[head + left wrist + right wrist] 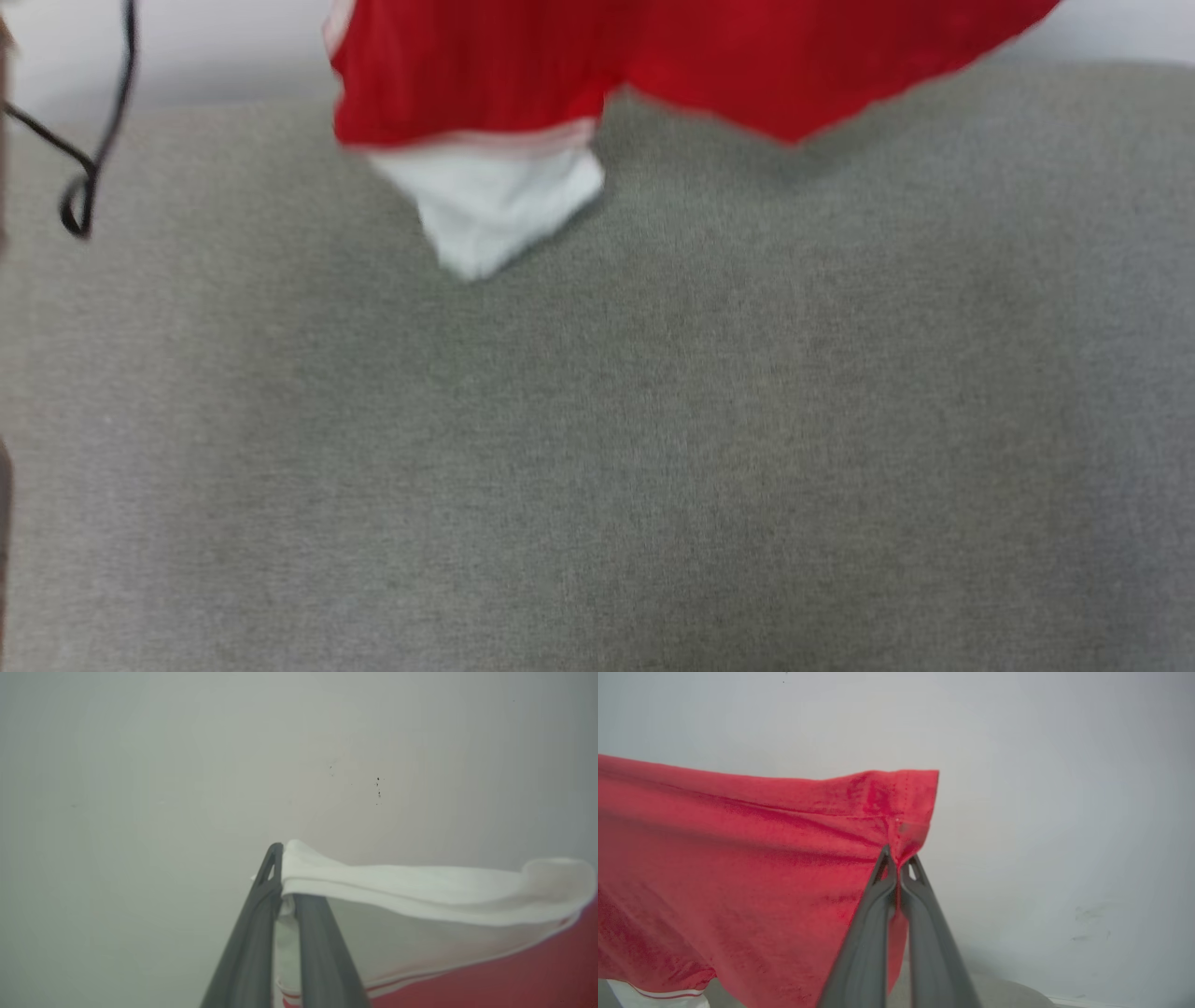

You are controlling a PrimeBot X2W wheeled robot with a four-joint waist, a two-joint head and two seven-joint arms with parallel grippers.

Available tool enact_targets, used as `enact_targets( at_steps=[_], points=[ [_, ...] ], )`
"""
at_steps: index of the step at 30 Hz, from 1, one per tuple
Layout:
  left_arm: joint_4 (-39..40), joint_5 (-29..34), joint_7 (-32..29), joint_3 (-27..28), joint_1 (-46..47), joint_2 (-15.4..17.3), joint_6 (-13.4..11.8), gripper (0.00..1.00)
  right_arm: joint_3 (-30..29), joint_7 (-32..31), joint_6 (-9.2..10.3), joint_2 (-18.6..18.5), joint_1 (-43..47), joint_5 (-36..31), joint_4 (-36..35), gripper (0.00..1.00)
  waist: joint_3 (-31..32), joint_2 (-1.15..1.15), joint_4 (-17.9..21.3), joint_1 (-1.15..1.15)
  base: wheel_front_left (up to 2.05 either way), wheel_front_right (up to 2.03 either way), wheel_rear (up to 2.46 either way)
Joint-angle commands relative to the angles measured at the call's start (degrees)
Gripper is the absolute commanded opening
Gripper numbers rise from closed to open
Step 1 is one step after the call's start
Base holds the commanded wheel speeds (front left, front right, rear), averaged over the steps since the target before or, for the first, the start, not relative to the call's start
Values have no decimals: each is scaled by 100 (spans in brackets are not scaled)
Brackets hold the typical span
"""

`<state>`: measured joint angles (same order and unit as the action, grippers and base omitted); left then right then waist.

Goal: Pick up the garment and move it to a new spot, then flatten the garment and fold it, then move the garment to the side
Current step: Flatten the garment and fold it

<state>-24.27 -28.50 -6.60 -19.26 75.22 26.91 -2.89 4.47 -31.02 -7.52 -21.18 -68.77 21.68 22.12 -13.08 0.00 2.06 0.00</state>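
The garment hangs in the air above the grey surface at the top of the head view, red with a white sleeve drooping at its lower left. In the left wrist view my left gripper is shut on the edge of a white sleeve, with red cloth below it. In the right wrist view my right gripper is shut on a corner of the red hem, and the garment stretches away to the left.
A grey fabric-covered surface spreads under the garment. A black cable dangles at the upper left of the head view. A pale wall stands behind both grippers.
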Motion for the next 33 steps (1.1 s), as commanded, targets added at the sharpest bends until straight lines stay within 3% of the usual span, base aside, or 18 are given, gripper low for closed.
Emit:
enact_targets(
  at_steps=[1,10,15,25,33],
  points=[
    [-128,63,100,42,280,36,5,0,-24,160,6,46,-249,-39,41,0,-464,0,124,0,0,0,0],
    [-866,437,554,61,2084,104,45,0,98,1154,7,128,-1726,-299,491,0,-1623,0,341,0,0,0,0],
    [-987,519,612,89,2692,62,-68,0,310,1640,7,156,-2464,-304,841,0,-2196,0,392,0,0,0,0],
    [-828,510,608,47,2802,-100,-311,0,1102,2551,6,29,-3314,81,1489,0,-3095,0,306,0,0,0,0],
    [-775,313,677,104,2431,-128,-331,0,1754,2880,6,20,-3412,581,2082,0,-3456,0,244,0,0,0,0]
  ],
)
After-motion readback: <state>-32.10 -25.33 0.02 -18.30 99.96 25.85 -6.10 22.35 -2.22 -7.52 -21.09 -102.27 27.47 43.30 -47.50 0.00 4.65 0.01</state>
